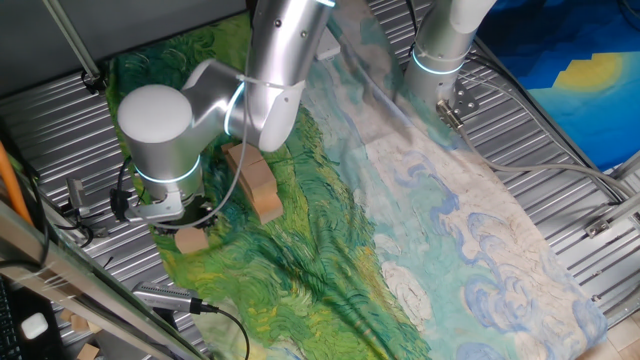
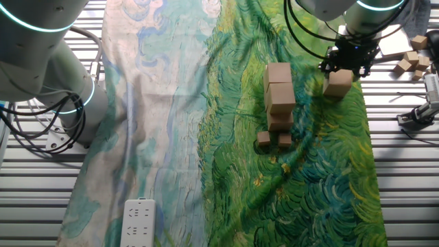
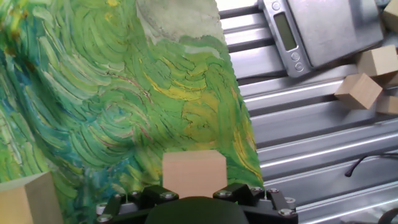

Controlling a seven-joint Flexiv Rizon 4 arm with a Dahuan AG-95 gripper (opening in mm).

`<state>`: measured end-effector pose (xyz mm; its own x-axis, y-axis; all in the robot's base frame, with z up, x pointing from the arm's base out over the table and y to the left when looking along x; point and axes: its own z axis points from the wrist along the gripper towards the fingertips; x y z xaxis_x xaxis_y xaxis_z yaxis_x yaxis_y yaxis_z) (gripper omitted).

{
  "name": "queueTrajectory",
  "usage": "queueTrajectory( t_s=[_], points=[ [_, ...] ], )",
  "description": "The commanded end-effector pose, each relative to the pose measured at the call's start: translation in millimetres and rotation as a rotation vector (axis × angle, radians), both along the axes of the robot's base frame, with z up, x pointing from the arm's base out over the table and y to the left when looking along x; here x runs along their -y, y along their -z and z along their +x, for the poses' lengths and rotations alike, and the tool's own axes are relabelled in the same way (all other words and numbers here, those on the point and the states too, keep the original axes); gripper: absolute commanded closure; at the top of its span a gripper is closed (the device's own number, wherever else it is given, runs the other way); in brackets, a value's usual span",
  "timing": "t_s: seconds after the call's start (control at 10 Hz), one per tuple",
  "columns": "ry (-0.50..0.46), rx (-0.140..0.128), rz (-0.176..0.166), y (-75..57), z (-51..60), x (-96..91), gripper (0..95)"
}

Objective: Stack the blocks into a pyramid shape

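Plain tan wooden blocks (image 2: 279, 96) stand bunched on the green painted cloth, three larger cubes in a touching line with two small cubes (image 2: 274, 139) just beside its near end. One more tan block (image 2: 337, 84) sits apart to the side, near the cloth's edge, squarely between the jaws.

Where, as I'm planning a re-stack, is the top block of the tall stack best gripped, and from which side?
Take the top block by two opposite side faces, coming straight down from above. It is the uppermost of the stack, but one of its upright sides is against the neighbouring block, while a sideways approach would probably push the narrow column over.
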<state>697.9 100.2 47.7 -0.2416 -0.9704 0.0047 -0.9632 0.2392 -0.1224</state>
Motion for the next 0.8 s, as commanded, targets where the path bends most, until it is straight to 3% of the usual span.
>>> queueTrajectory(
  t_s=[0.1,0.4,0.7,0.8],
  points=[
    [0.007,0.003,0.004,0.4,0.0,0.0,95.0],
    [0.009,0.000,0.004,-6.9,-0.1,-0.9,95.0],
    [-0.003,-0.012,0.002,-32.1,1.0,2.3,95.0],
    [-0.006,-0.019,0.013,-53.9,-4.2,7.1,95.0]
  ],
)
